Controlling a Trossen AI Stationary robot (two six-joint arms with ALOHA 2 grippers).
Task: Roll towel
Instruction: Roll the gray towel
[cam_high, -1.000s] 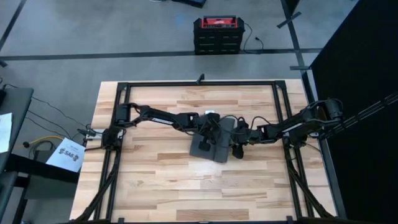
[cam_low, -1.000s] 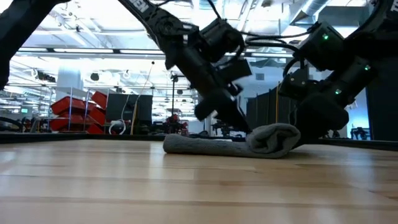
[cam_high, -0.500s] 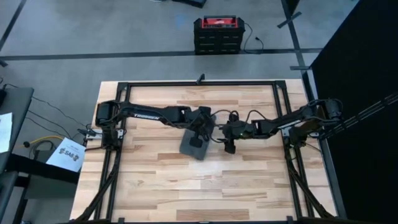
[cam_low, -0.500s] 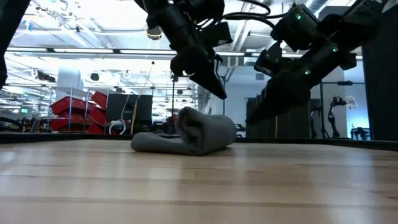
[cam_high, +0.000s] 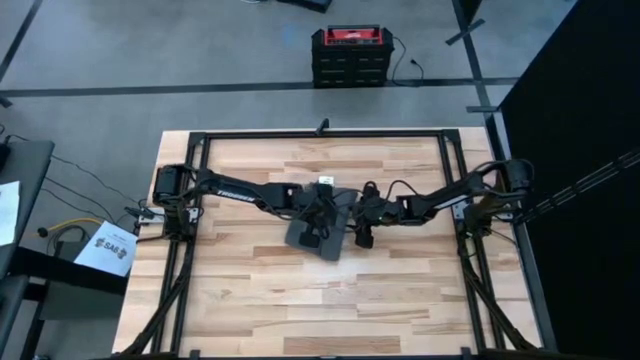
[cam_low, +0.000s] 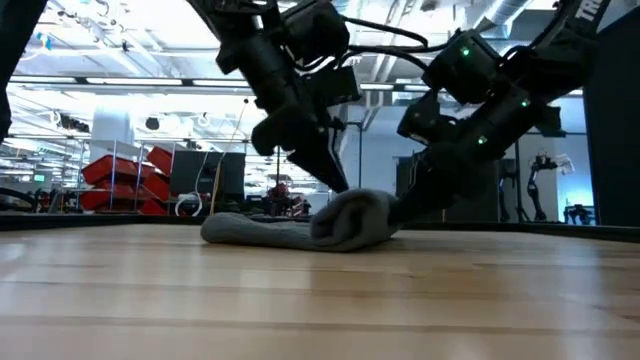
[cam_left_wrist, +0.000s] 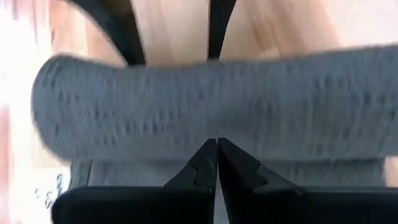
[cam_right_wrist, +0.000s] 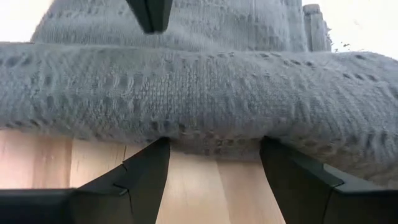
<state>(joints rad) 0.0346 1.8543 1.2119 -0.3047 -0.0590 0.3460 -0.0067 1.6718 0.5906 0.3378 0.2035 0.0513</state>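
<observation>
Centrally on the table (cam_high: 250, 290), the towel (cam_high: 318, 228) lies part-rolled between both grippers, the left gripper (cam_left_wrist: 217, 149) pinched closed above its flat part, the right gripper (cam_right_wrist: 214, 163) spread wide against the roll.

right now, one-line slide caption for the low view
Both grippers, left and right, work a half-rolled grey towel on the wooden table.
</observation>
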